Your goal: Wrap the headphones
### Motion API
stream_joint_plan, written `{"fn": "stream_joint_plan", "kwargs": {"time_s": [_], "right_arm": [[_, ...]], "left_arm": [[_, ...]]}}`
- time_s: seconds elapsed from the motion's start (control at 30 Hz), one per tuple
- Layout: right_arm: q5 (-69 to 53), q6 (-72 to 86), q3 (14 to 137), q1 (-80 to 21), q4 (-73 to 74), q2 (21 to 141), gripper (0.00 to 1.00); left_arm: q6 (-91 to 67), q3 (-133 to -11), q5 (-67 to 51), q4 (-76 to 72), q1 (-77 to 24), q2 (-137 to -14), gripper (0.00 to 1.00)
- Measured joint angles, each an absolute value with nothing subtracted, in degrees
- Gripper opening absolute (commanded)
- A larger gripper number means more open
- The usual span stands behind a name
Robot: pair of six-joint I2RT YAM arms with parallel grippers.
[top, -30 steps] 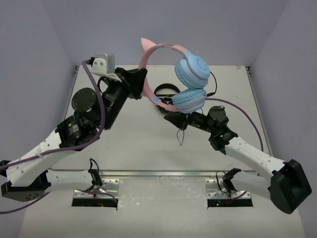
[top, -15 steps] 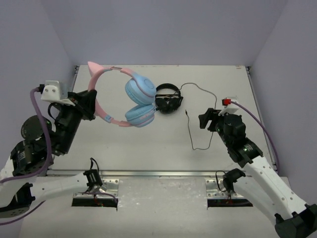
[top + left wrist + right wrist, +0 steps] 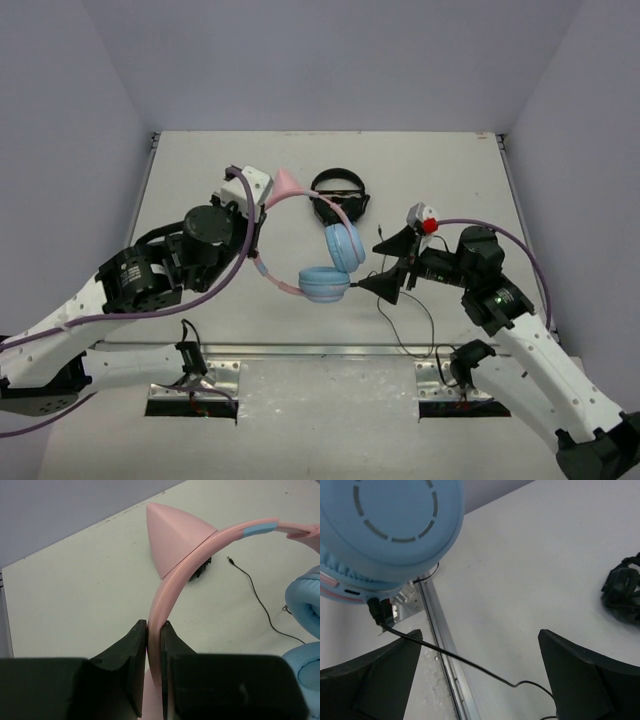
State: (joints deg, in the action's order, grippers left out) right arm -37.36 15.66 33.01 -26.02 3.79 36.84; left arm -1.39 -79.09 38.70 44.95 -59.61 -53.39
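Note:
The headphones (image 3: 343, 247) have light blue earcups and a pink headband with small ears (image 3: 172, 535). They hang above the middle of the table. My left gripper (image 3: 256, 243) is shut on the headband (image 3: 155, 630), just below one ear. My right gripper (image 3: 372, 266) stands wide open right of the lower earcup (image 3: 323, 284), touching nothing. In the right wrist view that earcup (image 3: 390, 525) fills the upper left. The thin dark cable (image 3: 445, 655) runs from its plug across the gap between my open fingers (image 3: 375, 680), then trails onto the table (image 3: 402, 330).
All-black headphones (image 3: 338, 197) lie on the table behind the pink band, also seen at the right of the right wrist view as a black shape (image 3: 622, 590). A metal rail (image 3: 442, 650) marks the table's near edge.
My left arm has swung the headphones from the left side down to the table's middle. The right gripper has opened wide and moved left, up to the lower earcup.

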Motion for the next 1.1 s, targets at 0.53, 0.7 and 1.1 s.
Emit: {"fn": "stream_joint_plan", "kwargs": {"time_s": [0.53,0.7,1.1], "right_arm": [[-44.49,12.25,30.41,-27.51,-12.75,54.92,0.32],[-39.57,12.56,26.26,-27.53,-15.29,52.66,0.01],[-11.88,7.86,33.45,-27.53,1.08,32.97,0.01]], "left_arm": [[-8.08,-91.15,37.34,48.62,-59.61,-51.81,0.0],[-8.95,-91.88,42.65,49.04,-59.61,-51.81,0.0],[7.05,-66.13,41.17,29.91,-59.61,-45.76,0.0]]}}
